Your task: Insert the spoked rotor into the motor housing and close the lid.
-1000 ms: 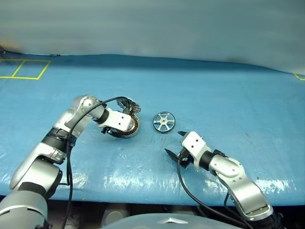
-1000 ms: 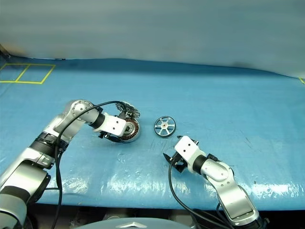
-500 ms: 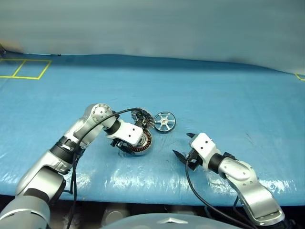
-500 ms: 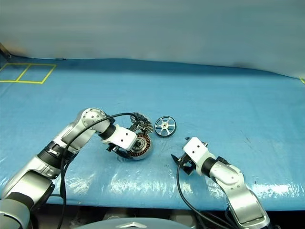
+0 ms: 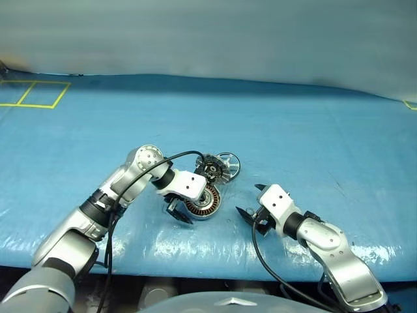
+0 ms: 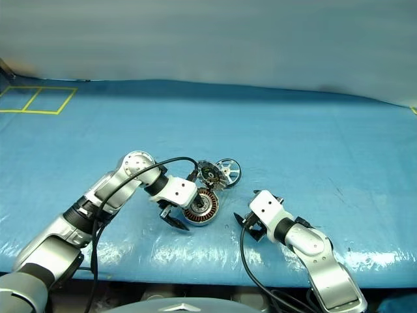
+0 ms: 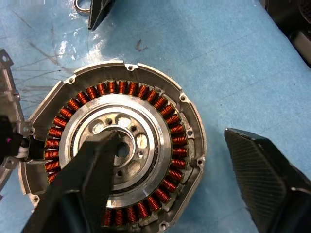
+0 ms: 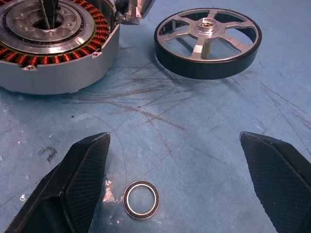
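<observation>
The motor housing [image 5: 203, 203] lies on the blue table with its copper windings [image 7: 121, 87] facing up. Its lid [image 5: 210, 168] stands tilted up at the far edge, dark face showing. The spoked rotor [image 8: 208, 41] lies flat just behind and right of it, partly hidden by the lid [image 6: 208, 175]. My left gripper [image 7: 170, 136] is open over the housing. One of its fingers [image 7: 92, 179] is above the silver hub and the other stands clear outside the rim. My right gripper [image 5: 249, 200] is open above the table to the right of the housing, holding nothing.
A small metal ring [image 8: 141, 200] lies on the table between my right gripper's fingers [image 8: 82, 179]. Yellow tape squares [image 5: 32, 94] mark the far left of the blue cover [image 5: 313, 130]. The table's front edge runs close below both arms.
My left arm has slid the housing and its lid to the right and nearer, up against the rotor. Its jaws have since spread and let go of the housing. The right gripper barely moved.
</observation>
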Motion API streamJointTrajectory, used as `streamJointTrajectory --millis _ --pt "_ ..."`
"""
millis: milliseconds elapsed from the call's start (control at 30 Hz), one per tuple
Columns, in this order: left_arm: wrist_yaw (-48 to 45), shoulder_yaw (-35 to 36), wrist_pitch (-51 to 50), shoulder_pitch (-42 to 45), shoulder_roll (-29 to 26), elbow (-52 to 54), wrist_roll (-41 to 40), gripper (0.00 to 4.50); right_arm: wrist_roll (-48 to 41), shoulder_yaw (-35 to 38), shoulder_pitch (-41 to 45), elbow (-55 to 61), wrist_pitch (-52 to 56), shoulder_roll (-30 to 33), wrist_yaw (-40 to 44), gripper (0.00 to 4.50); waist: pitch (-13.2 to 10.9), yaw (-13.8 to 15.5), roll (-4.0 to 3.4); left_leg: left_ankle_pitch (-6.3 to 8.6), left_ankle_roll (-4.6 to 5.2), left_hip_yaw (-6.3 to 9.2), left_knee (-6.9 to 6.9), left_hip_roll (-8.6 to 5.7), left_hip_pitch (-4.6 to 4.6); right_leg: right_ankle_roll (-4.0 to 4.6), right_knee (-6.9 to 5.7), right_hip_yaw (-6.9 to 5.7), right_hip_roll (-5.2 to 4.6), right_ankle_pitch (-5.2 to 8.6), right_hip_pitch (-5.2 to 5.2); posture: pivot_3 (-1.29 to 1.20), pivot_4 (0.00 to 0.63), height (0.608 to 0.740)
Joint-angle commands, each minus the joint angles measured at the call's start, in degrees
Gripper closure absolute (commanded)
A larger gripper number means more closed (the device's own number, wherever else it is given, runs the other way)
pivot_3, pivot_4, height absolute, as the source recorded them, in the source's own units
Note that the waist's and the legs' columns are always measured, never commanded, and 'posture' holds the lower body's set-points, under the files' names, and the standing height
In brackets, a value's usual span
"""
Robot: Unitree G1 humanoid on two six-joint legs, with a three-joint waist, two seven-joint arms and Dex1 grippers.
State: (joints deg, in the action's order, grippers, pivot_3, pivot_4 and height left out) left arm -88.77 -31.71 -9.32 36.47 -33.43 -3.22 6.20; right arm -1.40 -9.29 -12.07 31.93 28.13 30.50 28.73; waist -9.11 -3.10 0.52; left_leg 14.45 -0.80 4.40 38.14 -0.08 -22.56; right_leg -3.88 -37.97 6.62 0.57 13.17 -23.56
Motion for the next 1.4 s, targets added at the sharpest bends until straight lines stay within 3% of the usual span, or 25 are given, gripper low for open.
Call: streamJointTrajectory --millis 33,300,467,800,967,1400 --pt "0.9 2.5 1.2 0.7 -2.1 3.1 -1.0 0.74 0.0 0.5 0.7 0.6 -0.9 -0.1 0.0 0.0 0.0 -0.1 0.0 0.0 0.0 0.0 0.0 0.01 0.0 0.0 -0.01 0.0 0.0 0.0 0.0 0.0 0.15 0.74" --pt "0.9 10.6 -5.2 -1.5 -5.7 11.5 -11.8 0.74 -0.4 1.1 0.4 0.9 -0.9 0.3 0.3 0.0 0.0 -0.2 0.04 0.0 0.0 0.0 -0.04 0.0 -0.09 0.0 0.04 -0.01 -0.03 0.0 -0.07 0.0 0.15 0.74" --pt "6.1 15.5 -6.4 -5.7 -8.7 12.4 -13.2 0.74 -0.9 1.2 -0.2 1.5 -1.0 0.3 0.6 0.0 0.0 -0.4 0.03 0.0 0.0 -0.01 -0.09 0.03 -0.02 0.02 0.02 -0.01 -0.01 0.01 -0.07 0.0 0.15 0.74" --pt "18.0 25.2 -2.0 -19.0 -6.8 11.6 -17.9 0.74 -0.6 0.9 0.9 0.3 -1.0 0.8 0.9 0.0 0.0 -0.3 0.05 0.0 0.0 -0.03 -0.06 0.11 -0.03 0.01 0.04 -0.01 -0.08 0.0 -0.06 0.0 0.15 0.74" --pt "19.0 26.0 -3.7 -23.8 -9.0 14.7 -19.3 0.74 -0.4 0.4 2.6 -0.6 -1.0 1.7 2.3 0.0 -0.1 -0.3 0.09 0.0 -0.01 -0.05 -0.08 0.32 -0.01 0.01 0.03 -0.01 -0.06 0.0 -0.08 0.0 0.15 0.74" --pt "21.8 26.4 -5.6 -25.5 -11.0 16.8 -20.3 0.74 0.3 -0.1 5.6 -2.8 -1.3 2.3 3.7 0.0 -0.1 -0.3 0.13 0.0 -0.01 -0.12 -0.13 0.32 -0.01 0.25 0.04 0.01 -0.04 0.14 -0.1 0.0 0.15 0.74"
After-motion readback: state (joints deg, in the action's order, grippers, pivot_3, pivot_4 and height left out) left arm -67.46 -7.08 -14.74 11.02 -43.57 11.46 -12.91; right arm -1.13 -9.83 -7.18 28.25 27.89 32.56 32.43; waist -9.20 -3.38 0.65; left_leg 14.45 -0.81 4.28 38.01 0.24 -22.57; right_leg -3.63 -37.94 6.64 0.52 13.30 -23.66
